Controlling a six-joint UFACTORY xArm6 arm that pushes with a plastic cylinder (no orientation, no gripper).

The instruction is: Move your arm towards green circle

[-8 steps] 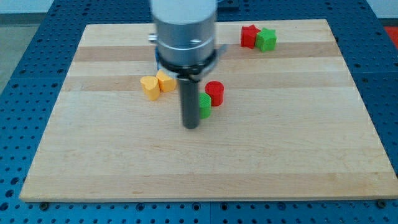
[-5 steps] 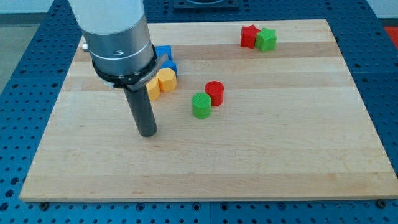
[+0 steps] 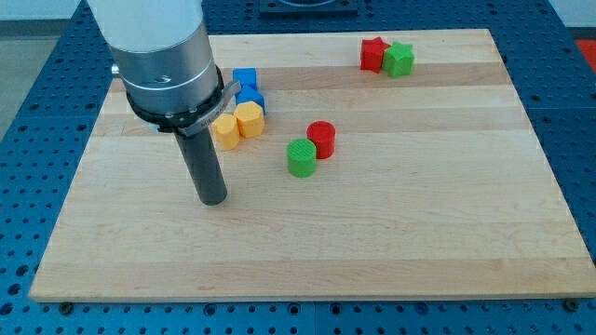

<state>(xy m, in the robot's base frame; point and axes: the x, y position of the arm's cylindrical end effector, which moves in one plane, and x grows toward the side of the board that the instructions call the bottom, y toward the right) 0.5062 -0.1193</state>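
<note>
green circle [image 3: 301, 157], right of my tip [image 3: 213, 199]

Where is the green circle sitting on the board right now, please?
The green circle sits near the board's centre, touching the red circle at its upper right; my tip is to the view's left of it.

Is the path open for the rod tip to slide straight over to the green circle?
Probably yes. My tip sits to the view's left of the green circle, with only bare board between; the yellow blocks lie above that line.
</note>
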